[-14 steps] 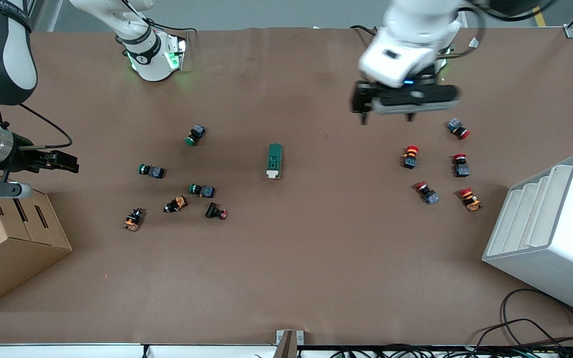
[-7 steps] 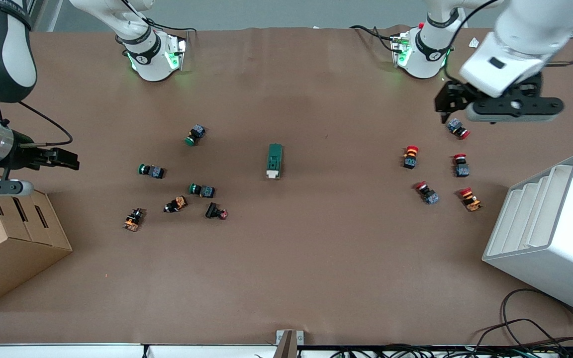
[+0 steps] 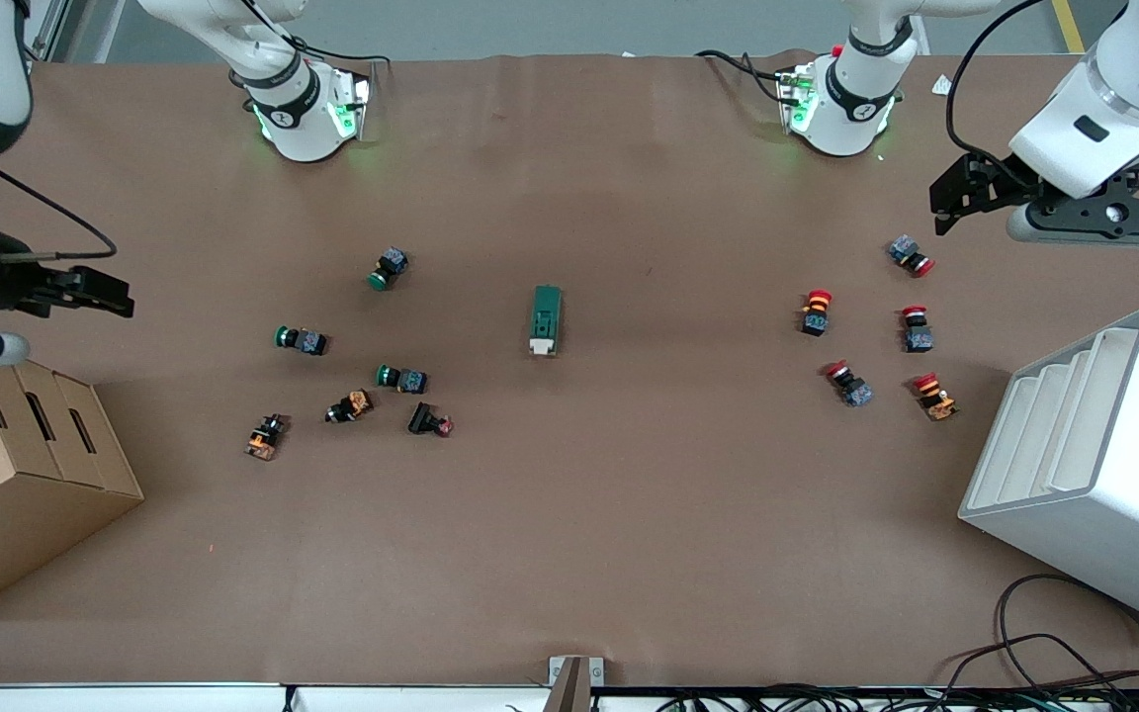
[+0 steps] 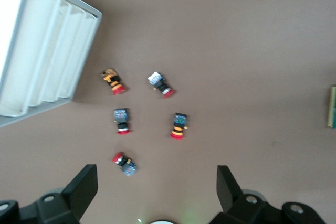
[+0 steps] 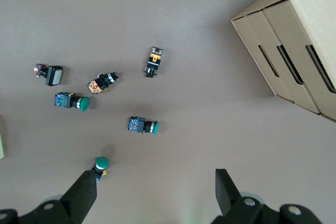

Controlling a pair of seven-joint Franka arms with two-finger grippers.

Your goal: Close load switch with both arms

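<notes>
Both grippers hang with fingers spread wide and nothing between them: the left gripper [image 3: 955, 203] over the bare table at the left arm's end, near the edge by the bases, and the right gripper [image 3: 100, 294] over the right arm's end, just above the cardboard box [image 3: 16, 465]. The load switch [image 3: 546, 319] lies alone at the middle of the table, well apart from both, its long axis running twelve to six in the front view with the white lever tab [image 3: 540, 345] at its six o'clock end, nearer the front camera. To my judgement the task is at its withdrawal stage; no hand is near the switch, and both arms are drawing back outward to their sides. Around the switch, at its nine o'clock, sit the green-capped push buttons [image 3: 401, 377] and a few orange and black ones; at its three o'clock lies the cluster of red-capped buttons [image 3: 816, 311], with the white slotted rack [image 3: 1103, 465] at four o'clock. Nothing touches the switch, though each arm passes over its own cluster on the way out.
</notes>
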